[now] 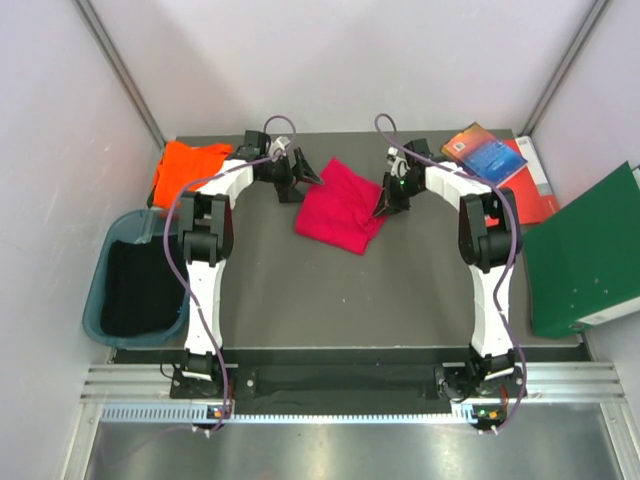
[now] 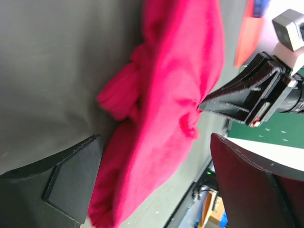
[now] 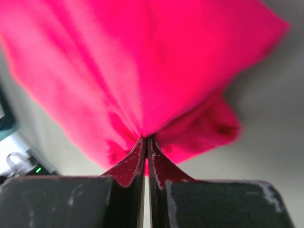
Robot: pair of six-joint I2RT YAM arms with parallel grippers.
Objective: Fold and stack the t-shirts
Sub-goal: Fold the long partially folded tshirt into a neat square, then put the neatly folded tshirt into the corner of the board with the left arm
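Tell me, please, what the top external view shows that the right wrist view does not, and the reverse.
Only the top external view shows the orange t-shirt at far left, the teal bin, the books, the green binder and the left pincer beside the crimson t-shirt. Only the right wrist view shows, close up, the right pincer shut on a pinch of crimson cloth. Both show the crimson t-shirt and the right pincer at its edge.

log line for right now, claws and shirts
left claw: open by red t-shirt | right claw: shut on red t-shirt | orange t-shirt: apart, far left
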